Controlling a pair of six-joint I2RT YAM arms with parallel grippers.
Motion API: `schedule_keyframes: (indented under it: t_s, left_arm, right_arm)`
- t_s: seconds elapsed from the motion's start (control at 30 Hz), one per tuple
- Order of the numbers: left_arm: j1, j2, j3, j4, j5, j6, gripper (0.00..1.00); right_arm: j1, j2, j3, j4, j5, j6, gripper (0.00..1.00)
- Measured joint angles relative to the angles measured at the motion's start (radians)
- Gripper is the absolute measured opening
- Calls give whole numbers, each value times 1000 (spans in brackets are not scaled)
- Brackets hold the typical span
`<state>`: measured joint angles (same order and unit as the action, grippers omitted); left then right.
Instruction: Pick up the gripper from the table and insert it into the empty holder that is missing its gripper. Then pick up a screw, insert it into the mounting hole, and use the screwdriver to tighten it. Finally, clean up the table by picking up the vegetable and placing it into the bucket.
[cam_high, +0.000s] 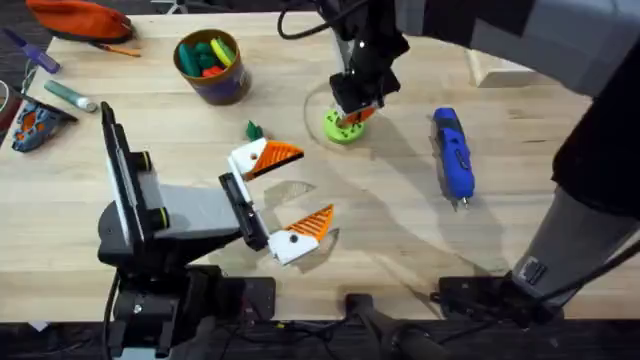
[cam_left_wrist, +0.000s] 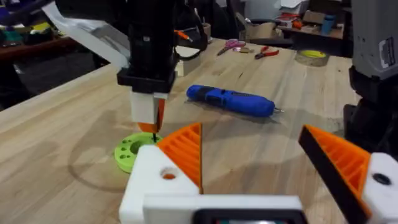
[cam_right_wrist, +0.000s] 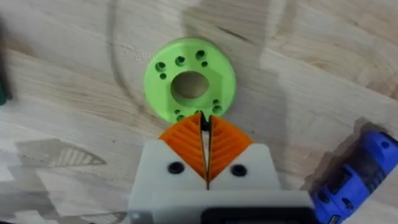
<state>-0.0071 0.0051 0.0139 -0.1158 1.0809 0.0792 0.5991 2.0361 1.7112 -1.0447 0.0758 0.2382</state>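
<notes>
From overhead, the right gripper (cam_high: 352, 112) hangs over the lime green disc (cam_high: 342, 127), probably fishing for a screw. One screwdriver (cam_high: 452, 155) lies beside it, one bucket (cam_high: 211, 67) sits further back, and the vegetable (cam_high: 254, 130) waits near the left gripper (cam_high: 287, 192).

Left wrist view: its two orange fingers (cam_left_wrist: 184, 154) are spread wide.

Right wrist view: orange pads (cam_right_wrist: 186, 145) pressed together above the disc (cam_right_wrist: 189, 86), pinching something dark and tiny; can't tell what.

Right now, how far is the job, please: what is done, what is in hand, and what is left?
Done, it seems: both mounts of the left pincer carry orange fingers. In hand: the right pincer is shut at the lime green disc, perhaps on a screw. Left: the screwdriver lies on the table, and the vegetable is outside the bucket.
</notes>
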Motion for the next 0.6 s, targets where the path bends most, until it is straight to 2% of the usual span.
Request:
schedule_keyframes:
  t_s: [0.37, 0.6]
  left_arm:
    - [0, 0, 0, 0, 0, 0, 985]
    - [0, 0, 0, 0, 0, 0, 985]
  right_arm:
    - [3, -19, 72, -72, 6, 0, 7]
    - [14, -140, 119, -88, 7, 0, 7]
